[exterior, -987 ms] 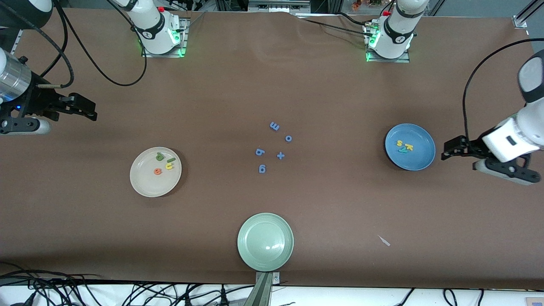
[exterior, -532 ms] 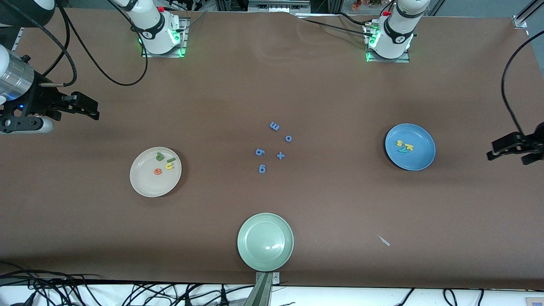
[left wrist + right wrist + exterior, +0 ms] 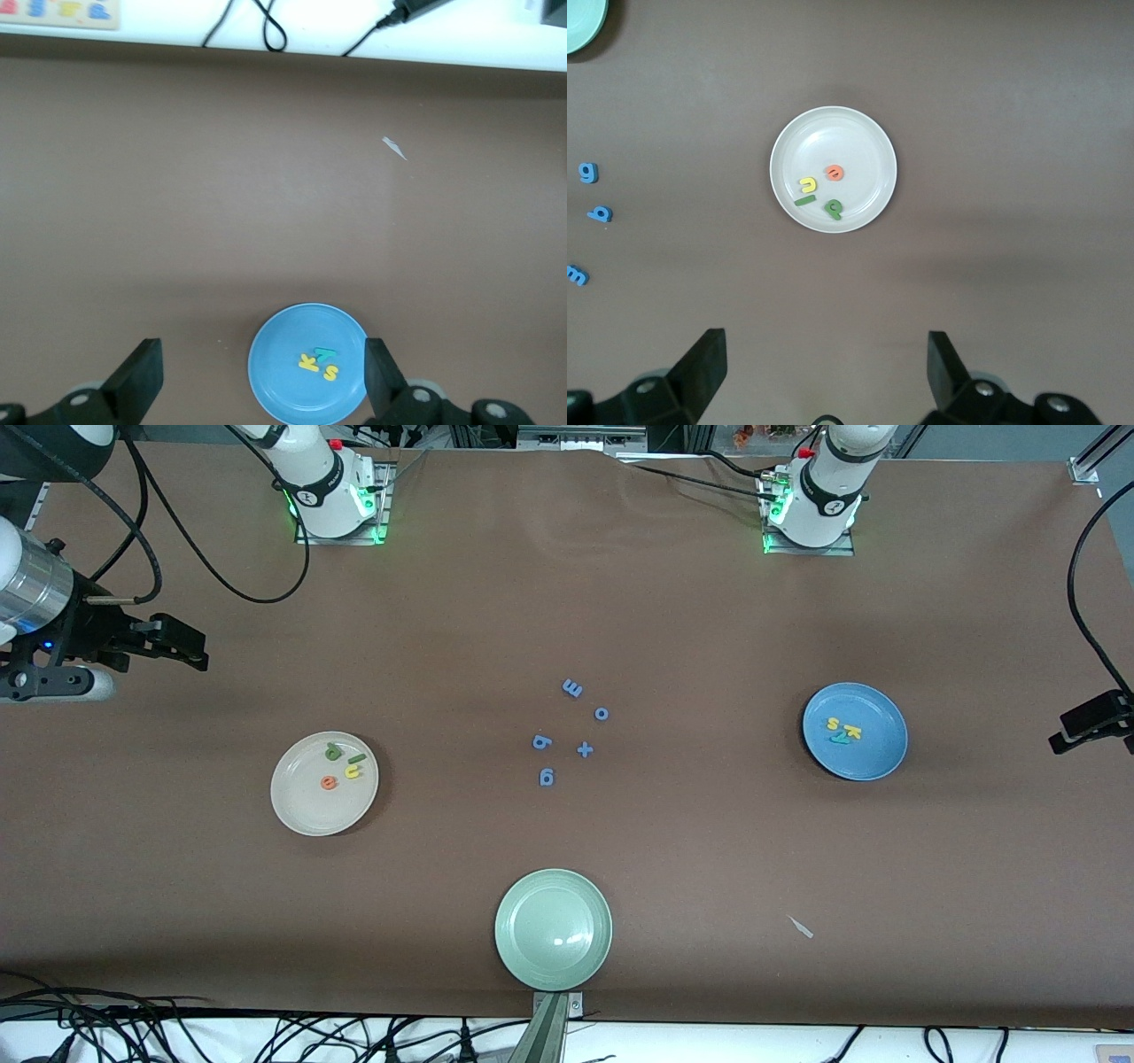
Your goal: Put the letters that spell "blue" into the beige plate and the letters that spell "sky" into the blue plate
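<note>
The beige plate (image 3: 310,810) lies toward the right arm's end of the table and holds the green b (image 3: 333,751), dark green l (image 3: 356,759), yellow u (image 3: 353,773) and orange e (image 3: 329,782). The blue plate (image 3: 864,762) lies toward the left arm's end and holds the yellow s (image 3: 833,724), yellow k (image 3: 853,732) and teal y (image 3: 839,738). My right gripper (image 3: 193,651) hangs open and empty, off to the side of the beige plate (image 3: 833,142). At the table's end my left gripper (image 3: 1063,733) is open and empty too, away from the blue plate (image 3: 283,372).
Several blue letters and symbols (image 3: 571,688) lie loose mid-table. A pale green plate (image 3: 554,930) sits near the front edge. A small pale scrap (image 3: 802,927) lies nearer the camera than the blue plate. Cables run along the front edge.
The left arm has drawn back from the blue plate toward its end of the table, now mostly out of the front view. The right gripper drifted slightly. Nothing on the plates moved.
</note>
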You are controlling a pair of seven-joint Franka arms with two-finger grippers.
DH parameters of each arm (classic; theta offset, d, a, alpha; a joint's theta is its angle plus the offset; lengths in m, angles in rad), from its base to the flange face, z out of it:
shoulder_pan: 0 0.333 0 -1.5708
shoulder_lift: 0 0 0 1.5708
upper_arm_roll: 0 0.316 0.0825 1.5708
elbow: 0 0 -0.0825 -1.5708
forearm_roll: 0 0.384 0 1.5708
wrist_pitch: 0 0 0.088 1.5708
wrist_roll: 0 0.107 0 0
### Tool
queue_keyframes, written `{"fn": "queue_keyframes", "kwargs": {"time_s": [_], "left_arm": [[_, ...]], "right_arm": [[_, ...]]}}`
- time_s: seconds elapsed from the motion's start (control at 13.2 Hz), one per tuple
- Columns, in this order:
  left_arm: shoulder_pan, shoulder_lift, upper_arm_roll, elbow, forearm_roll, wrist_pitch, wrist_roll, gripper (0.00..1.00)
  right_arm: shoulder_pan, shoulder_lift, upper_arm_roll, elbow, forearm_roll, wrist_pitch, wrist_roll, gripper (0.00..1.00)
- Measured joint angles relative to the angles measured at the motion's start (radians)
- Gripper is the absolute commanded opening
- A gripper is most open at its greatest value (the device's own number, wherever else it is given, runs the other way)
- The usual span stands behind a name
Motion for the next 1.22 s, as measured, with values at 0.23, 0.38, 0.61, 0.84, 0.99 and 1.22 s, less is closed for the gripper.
{"fn": "queue_keyframes", "kwargs": {"time_s": [0.23,0.38,0.61,0.84,0.99,1.22], "left_arm": [[-0.280,-0.103,0.280,-0.001,-0.012,-0.012,-0.002,1.00],[-0.443,-0.146,0.408,-0.005,-0.087,-0.029,-0.019,1.00],[-0.639,-0.183,0.629,-0.007,-0.159,-0.080,-0.020,1.00],[-0.879,-0.206,0.896,-0.015,-0.195,-0.096,0.021,1.00],[-0.998,-0.233,1.023,-0.036,-0.197,-0.099,0.047,1.00],[-1.033,-0.266,1.053,-0.060,-0.198,-0.128,0.053,1.00]], "right_arm": [[0.000,0.000,0.000,0.001,0.000,-0.001,0.000,1.00],[0.000,0.000,0.000,0.001,0.000,-0.001,0.000,1.00],[0.000,0.000,0.000,0.001,0.000,-0.001,0.000,1.00],[0.000,0.000,0.000,0.001,0.000,-0.001,0.000,1.00],[0.000,0.000,0.000,0.001,0.000,-0.001,0.000,1.00],[0.000,0.000,0.000,0.001,0.000,-0.001,0.000,1.00]]}}
